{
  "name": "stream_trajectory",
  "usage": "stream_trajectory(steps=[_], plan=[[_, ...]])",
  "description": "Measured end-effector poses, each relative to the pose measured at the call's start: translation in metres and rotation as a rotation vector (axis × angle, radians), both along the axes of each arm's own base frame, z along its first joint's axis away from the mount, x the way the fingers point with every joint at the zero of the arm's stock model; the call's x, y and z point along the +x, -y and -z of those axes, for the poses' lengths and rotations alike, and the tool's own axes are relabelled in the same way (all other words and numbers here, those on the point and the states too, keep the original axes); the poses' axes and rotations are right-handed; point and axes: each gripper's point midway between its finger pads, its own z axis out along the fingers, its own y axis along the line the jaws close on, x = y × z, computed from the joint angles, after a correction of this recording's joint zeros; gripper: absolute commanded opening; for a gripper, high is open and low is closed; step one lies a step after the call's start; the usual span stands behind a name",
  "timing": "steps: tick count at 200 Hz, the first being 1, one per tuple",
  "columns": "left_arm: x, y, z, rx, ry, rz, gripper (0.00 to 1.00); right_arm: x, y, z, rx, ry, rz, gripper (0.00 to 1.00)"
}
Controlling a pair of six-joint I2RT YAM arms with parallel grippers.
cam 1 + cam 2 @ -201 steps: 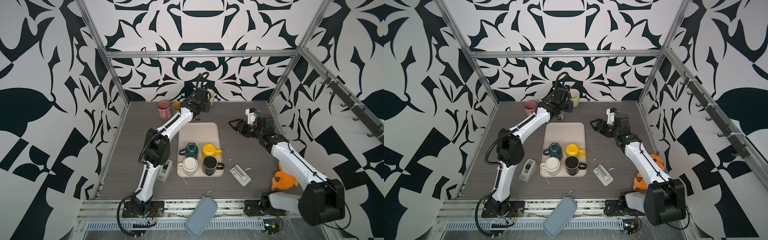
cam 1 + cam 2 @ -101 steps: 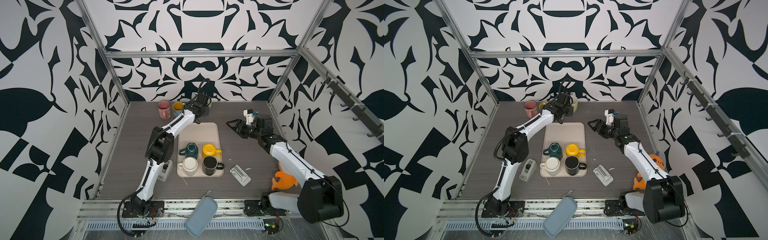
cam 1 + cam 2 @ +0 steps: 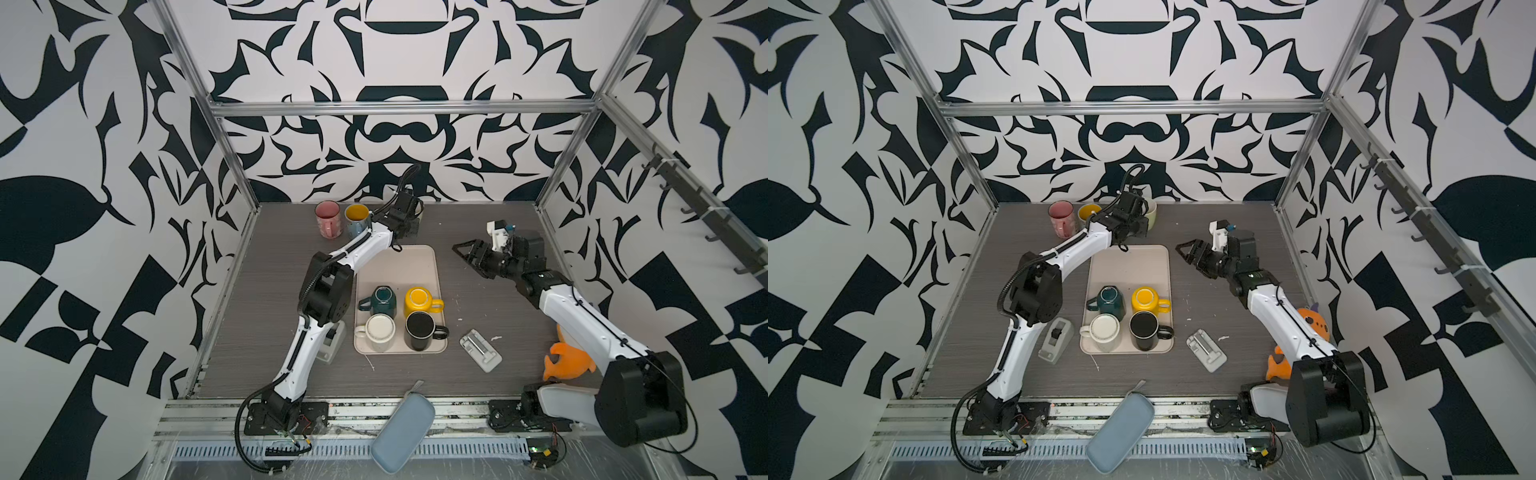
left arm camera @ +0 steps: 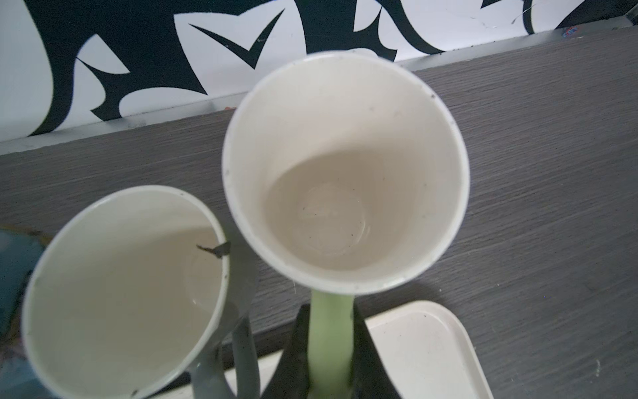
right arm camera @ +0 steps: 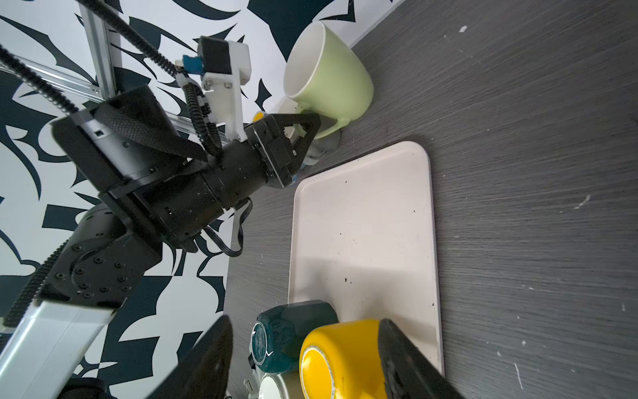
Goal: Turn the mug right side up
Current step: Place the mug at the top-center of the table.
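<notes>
Beyond the tray [image 5: 362, 224], left gripper [image 5: 307, 129] pinches empty green mug [image 5: 331, 79]; right gripper [image 3: 462, 252] gapes.

Left claw [image 5: 310, 129] has dropped and pulled slightly back toward the tray [image 3: 411, 266] over the last second. The green mug [image 3: 1151, 212] came with it by the handle: it was up near the back wall and now sits lower, mouth up, base at the bench [image 3: 478, 299], though contact is hard to confirm. Left elbow swung in a little, and the blue mug [image 3: 357, 218], half hidden behind the forearm before, is now more in view.
</notes>
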Motion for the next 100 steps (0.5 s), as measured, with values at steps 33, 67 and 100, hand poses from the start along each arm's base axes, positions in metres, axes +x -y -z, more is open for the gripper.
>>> stream_trajectory(steps=[33, 67, 100], plan=[[-0.001, 0.000, 0.010, 0.002, -0.019, -0.005, 0.00, 0.000, 0.000, 0.001, 0.000, -0.001, 0.001, 0.70], [-0.003, -0.001, 0.019, 0.002, -0.036, -0.012, 0.00, -0.001, 0.000, 0.003, -0.001, -0.005, 0.001, 0.70], [-0.003, 0.000, 0.022, -0.006, -0.043, -0.018, 0.08, -0.001, 0.001, 0.003, -0.001, -0.005, 0.002, 0.70]])
